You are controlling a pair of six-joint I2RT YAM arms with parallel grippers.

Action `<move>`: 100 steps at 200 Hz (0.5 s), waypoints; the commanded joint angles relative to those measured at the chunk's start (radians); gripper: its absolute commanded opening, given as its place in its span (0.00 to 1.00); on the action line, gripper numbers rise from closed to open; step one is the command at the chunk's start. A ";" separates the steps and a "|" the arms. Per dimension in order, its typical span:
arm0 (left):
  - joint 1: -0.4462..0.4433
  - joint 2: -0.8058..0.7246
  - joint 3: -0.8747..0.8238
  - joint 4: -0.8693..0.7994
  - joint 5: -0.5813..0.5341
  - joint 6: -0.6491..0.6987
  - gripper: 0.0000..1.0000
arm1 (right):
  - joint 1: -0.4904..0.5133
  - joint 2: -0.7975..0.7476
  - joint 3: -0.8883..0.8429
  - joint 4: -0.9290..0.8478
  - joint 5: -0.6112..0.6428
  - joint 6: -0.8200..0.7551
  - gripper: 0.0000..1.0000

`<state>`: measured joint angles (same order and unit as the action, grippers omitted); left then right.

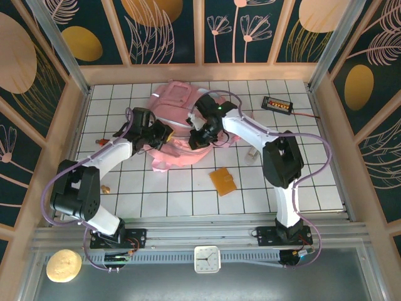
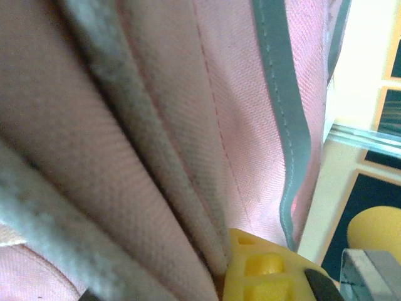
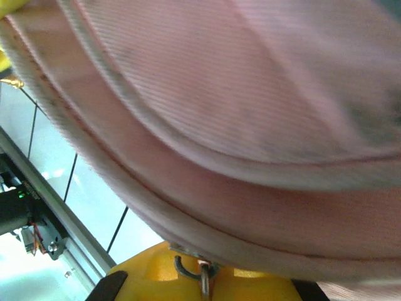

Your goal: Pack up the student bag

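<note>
Two arms meet at the near edge of the student bag [image 1: 177, 100], lying on the desk [image 1: 301, 182]. The left end effector [image 1: 164, 134] and right end effector [image 1: 196, 139] sit buried in pink cloth, and both are clamped on it. A shallow pinch could slip and let the fabric drop.

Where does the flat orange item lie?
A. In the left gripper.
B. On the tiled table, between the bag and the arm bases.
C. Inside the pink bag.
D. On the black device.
B: the flat orange item lies on the white tiles of the table, apart from the student bag, on its near side.
</note>
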<state>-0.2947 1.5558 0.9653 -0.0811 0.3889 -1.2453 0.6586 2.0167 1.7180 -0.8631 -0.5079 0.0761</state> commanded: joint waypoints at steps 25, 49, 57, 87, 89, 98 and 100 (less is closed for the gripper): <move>0.110 -0.060 0.056 -0.251 -0.085 0.301 0.00 | -0.106 -0.073 -0.042 -0.079 0.085 -0.063 0.00; 0.119 -0.046 0.125 -0.331 -0.132 0.382 0.00 | -0.158 -0.079 -0.035 -0.096 0.077 -0.076 0.00; 0.122 -0.039 0.142 -0.349 -0.144 0.401 0.00 | -0.173 -0.087 -0.045 -0.097 0.079 -0.079 0.00; 0.127 -0.018 0.165 -0.336 -0.105 0.460 0.00 | -0.244 -0.074 -0.065 -0.057 0.094 -0.090 0.00; 0.127 -0.017 0.166 -0.338 -0.105 0.465 0.00 | -0.248 -0.072 -0.066 -0.050 0.098 -0.091 0.00; 0.129 -0.016 0.168 -0.344 -0.107 0.495 0.00 | -0.274 -0.056 -0.066 -0.016 0.111 -0.101 0.00; 0.128 -0.016 0.168 -0.347 -0.110 0.501 0.00 | -0.280 -0.052 -0.066 -0.010 0.113 -0.105 0.00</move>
<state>-0.2344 1.5356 1.1065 -0.3351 0.4168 -0.9215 0.5175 1.9980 1.6737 -0.8360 -0.5518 -0.0093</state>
